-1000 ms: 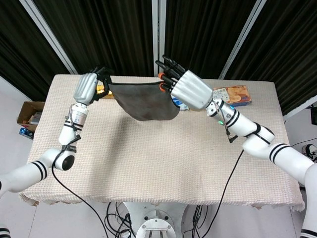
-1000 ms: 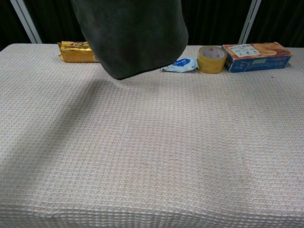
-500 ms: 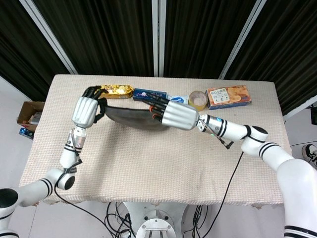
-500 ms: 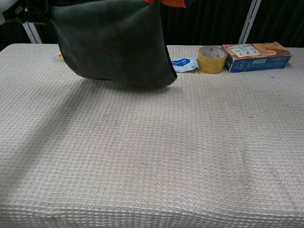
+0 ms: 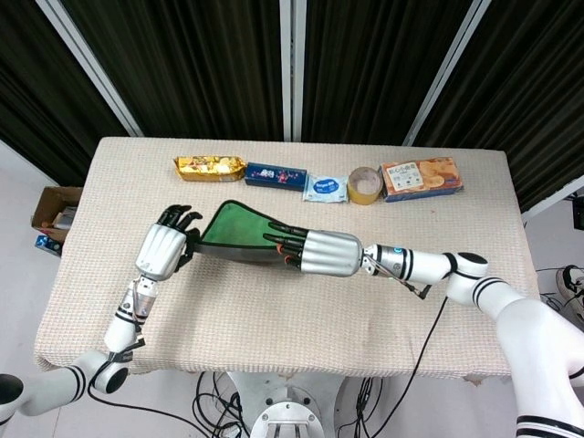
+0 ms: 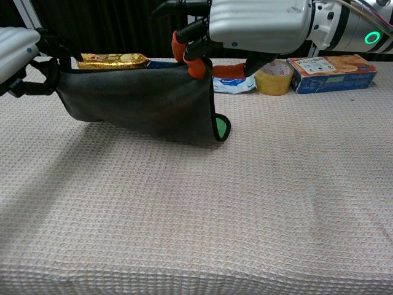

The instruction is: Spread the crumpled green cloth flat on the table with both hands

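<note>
- Chest view shows the table (image 6: 258,203) lying bare under my fingers; nothing is flat on it yet, so the laying down and smoothing are left.
- Cloth (image 6: 141,101) hangs stretched between my two hands, top edge taut, lower edge at or just above the surface, one corner curled up green below my right fingers.
- My right hand (image 6: 245,27) pinches the cloth's right top corner, fingers closed on it.
- My left hand (image 5: 164,248) grips the left corner, fingers curled round it.

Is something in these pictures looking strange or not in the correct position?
Only the green cloth: held between left hand and right hand, it sags, and its lower right corner is folded over, showing bright green.
</note>
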Available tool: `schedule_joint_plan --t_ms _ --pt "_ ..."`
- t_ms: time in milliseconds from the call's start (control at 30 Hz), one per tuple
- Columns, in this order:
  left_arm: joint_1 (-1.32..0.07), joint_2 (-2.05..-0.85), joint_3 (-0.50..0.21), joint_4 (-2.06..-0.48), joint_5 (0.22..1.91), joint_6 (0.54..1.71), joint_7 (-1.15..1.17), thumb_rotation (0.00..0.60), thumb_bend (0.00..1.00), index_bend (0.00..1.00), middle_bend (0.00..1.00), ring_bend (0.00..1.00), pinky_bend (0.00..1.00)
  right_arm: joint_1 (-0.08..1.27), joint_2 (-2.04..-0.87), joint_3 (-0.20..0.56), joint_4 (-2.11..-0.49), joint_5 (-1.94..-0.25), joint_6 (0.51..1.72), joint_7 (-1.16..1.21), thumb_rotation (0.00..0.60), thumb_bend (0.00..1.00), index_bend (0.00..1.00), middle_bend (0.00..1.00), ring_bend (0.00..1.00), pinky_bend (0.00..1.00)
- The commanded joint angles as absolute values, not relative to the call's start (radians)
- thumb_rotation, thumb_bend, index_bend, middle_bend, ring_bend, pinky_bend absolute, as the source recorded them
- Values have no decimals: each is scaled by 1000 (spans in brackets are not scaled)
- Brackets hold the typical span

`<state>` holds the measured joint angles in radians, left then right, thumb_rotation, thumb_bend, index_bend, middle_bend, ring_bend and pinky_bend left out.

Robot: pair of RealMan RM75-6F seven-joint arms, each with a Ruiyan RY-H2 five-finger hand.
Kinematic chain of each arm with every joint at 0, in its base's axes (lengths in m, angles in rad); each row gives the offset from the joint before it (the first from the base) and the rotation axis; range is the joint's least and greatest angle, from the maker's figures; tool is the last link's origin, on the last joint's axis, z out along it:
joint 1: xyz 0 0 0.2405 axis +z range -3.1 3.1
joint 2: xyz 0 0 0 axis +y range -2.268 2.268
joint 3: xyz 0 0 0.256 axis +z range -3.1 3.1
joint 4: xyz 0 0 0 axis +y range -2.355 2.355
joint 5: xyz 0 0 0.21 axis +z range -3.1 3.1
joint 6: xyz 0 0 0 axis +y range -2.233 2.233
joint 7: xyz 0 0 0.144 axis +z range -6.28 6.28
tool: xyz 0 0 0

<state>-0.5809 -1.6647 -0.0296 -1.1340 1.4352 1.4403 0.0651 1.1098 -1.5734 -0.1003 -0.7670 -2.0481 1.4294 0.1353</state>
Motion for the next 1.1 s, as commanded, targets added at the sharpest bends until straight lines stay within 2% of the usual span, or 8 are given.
schedule_joint_plan --t_ms 33,300,433,533,667,800,900,1100 --pt "-565 -1669 -15 -1137 1451 1436 78 600 596 688 296 190 197 1106 -1584 -111 -765 -2052 1425 131 600 498 766 320 20 0" --pt "-534 -1653 11 -1167 1484 1409 125 600 585 605 271 189 195 1111 -1613 -144 -765 -2071 1406 117 600 492 754 307 20 0" --pt "-522 -1634 19 -1201 1489 1385 161 600 573 555 250 189 195 1117 -1634 -151 -775 -2079 1399 102 600 444 683 282 19 0" --pt "-513 -1609 24 -1246 1477 1354 202 600 544 474 216 189 194 1115 -1649 -150 -793 -2073 1389 90 600 278 539 244 7 0" --pt "-499 -1578 24 -1310 1464 1337 257 600 469 311 170 181 188 1100 -1659 -137 -836 -2048 1376 49 600 39 233 161 0 0" --pt "-484 -1550 18 -1372 1445 1326 313 600 349 185 125 158 180 1082 -1651 -118 -891 -2020 1371 13 600 0 7 84 0 0" --pt "-474 -1530 10 -1419 1423 1317 358 600 277 137 98 147 178 1066 -1633 -100 -943 -1995 1373 -14 600 0 0 52 0 0" --pt "-458 -1468 -18 -1520 1366 1304 425 600 249 125 91 144 177 1038 -1565 -75 -1066 -1963 1379 -58 600 0 0 45 0 0"
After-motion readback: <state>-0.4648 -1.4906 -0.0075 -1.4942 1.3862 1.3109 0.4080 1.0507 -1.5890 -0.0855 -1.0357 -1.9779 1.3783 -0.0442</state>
